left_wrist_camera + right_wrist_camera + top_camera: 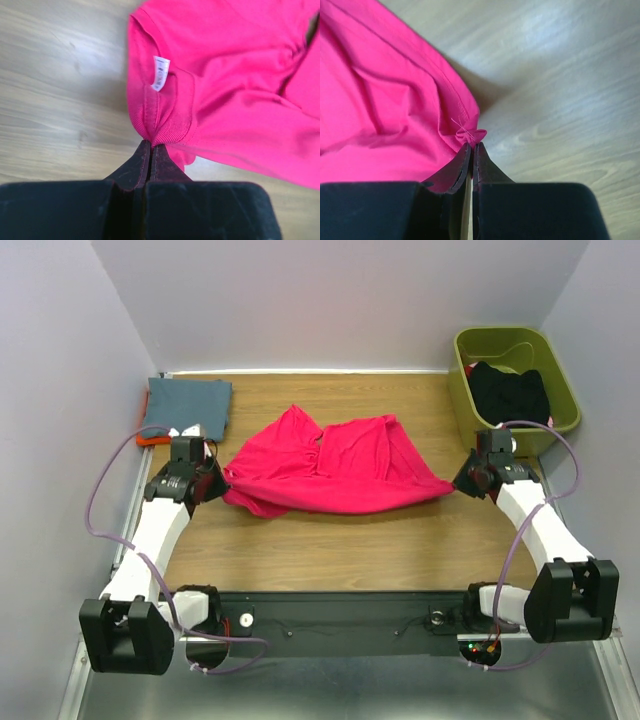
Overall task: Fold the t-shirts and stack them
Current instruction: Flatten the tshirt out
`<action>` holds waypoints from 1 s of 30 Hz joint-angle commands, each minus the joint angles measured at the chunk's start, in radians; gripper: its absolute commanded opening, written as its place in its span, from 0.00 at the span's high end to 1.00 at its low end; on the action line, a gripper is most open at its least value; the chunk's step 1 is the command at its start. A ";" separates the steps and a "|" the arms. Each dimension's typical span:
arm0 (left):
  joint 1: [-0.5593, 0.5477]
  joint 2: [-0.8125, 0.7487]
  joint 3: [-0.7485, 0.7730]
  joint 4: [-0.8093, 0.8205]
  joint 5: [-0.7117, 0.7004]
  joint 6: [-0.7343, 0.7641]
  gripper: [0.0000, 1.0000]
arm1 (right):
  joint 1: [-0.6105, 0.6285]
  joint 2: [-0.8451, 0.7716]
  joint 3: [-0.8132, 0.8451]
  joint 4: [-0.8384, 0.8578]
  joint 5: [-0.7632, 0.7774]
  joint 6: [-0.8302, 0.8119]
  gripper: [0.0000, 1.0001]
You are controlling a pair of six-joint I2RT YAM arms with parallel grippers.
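Jaws on both my arms are pressed tight together, each with a pinch of the same magenta-pink t-shirt (330,470) caught at the tips. My left gripper (150,146) has the ribbed neckband (172,122), which bunches into a narrow gather right where the grip closes. A small white label (160,73) hangs inside the collar just above that gather. My right gripper (471,146) nips a corner of the stitched hem (445,85) at the opposite end of the garment. A loose pink thread (462,129) crosses the little tuft of cloth that pokes out past the tips.

Between the two grips the shirt lies rumpled across the middle of the wooden table (350,550), wider than it is deep. Its folds are heaped towards the far side, and its near edge is drawn into a shallow curve from one gripper to the other. The pinched ends are lifted off the wood.

Well away in the far left corner a blue-grey shirt (190,402) lies folded flat, with a strip of an orange shirt (150,440) showing under its near left edge. At the far right corner stands an olive-green bin (565,390), just behind my right gripper, with a black garment (510,390) heaped inside it.
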 commanded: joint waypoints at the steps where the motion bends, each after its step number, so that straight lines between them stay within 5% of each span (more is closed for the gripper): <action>1: -0.001 -0.035 -0.072 0.030 0.117 -0.011 1.00 | -0.010 -0.045 -0.020 0.026 -0.042 0.035 0.99; 8: 0.001 0.038 0.118 0.014 0.102 0.038 1.00 | -0.010 0.028 0.218 0.037 -0.058 0.004 0.99; 21: 0.007 0.200 0.971 -0.154 0.006 0.121 1.00 | -0.010 0.004 0.698 0.040 0.115 -0.047 0.99; 30: 0.007 -0.115 0.919 0.020 0.068 0.129 1.00 | -0.010 -0.246 0.760 0.086 0.226 -0.202 0.99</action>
